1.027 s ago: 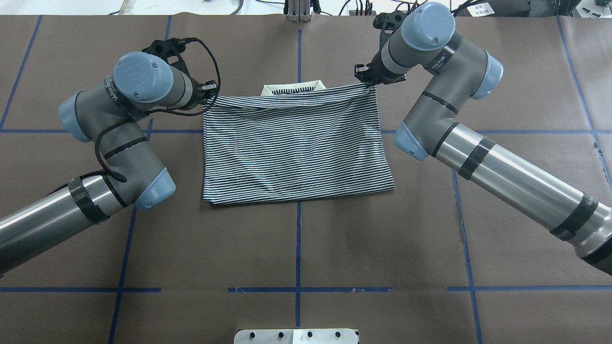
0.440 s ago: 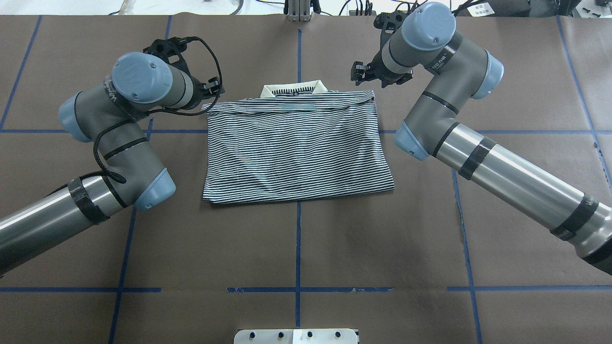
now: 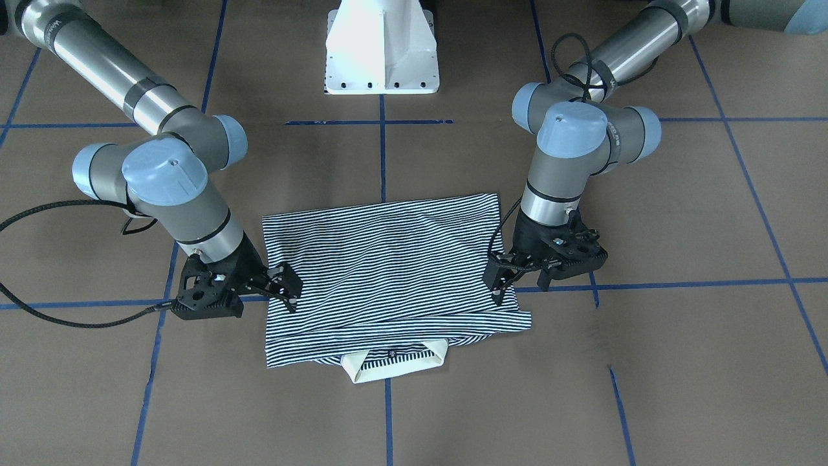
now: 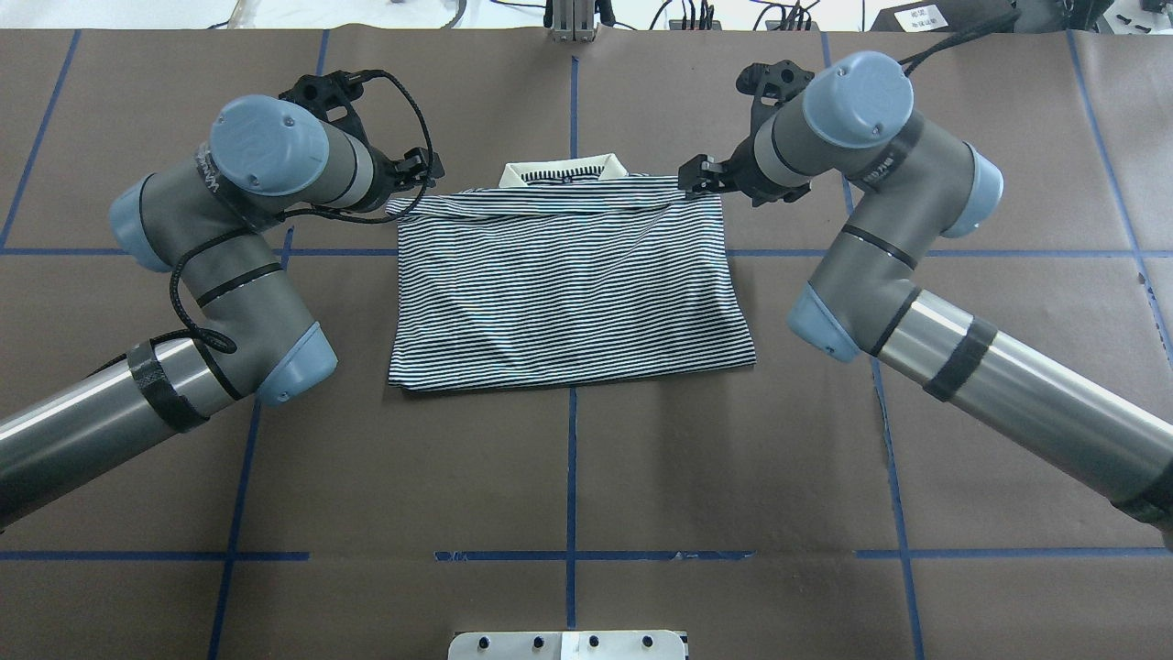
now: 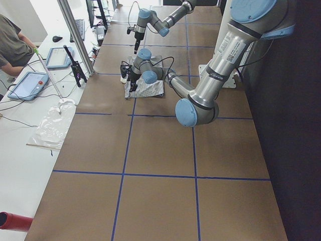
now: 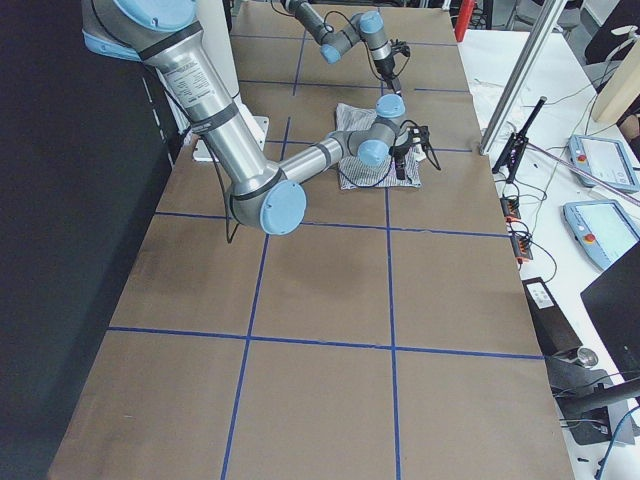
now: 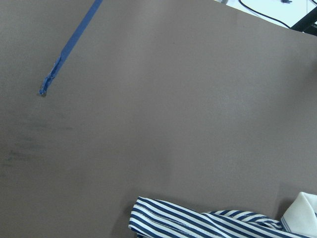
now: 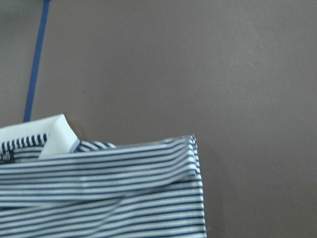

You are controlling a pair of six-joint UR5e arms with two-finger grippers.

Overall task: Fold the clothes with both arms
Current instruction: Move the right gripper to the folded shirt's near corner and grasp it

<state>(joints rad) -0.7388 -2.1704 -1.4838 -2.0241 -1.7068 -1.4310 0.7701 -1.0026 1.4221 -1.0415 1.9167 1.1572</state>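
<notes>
- Left fingers (image 3: 499,285): wide apart and holding nothing. They sit just over the side edge of the polo shirt (image 4: 568,284), at its collar end.
- Right fingers (image 3: 289,279): spread and also holding nothing. They hover at the opposite side edge of the shirt, level with the left pair.
- Wrist views: neither shows its own fingers. Each shows only a striped corner of the shirt lying on bare brown surface, with a bit of cream collar at the frame edge.
- Polo shirt: narrow navy-and-white stripes, folded into a rough rectangle. It lies flat on the worktop (image 4: 568,477), centred between the two arms and across the middle blue tape line (image 4: 572,458).
- Fold: the edge on the robot's side is a clean fold. At the far edge a doubled striped band lies slightly rumpled.
- Collar (image 4: 564,170): cream, and it sticks out beyond the far edge of the fold.
- Left arm (image 4: 229,266) and right arm (image 4: 916,312): each reaches in from its own side with the elbow bent and the wrist angled inward toward the shirt's far corners.
- White pedestal base (image 3: 381,48): stands on the worktop behind the shirt.
</notes>
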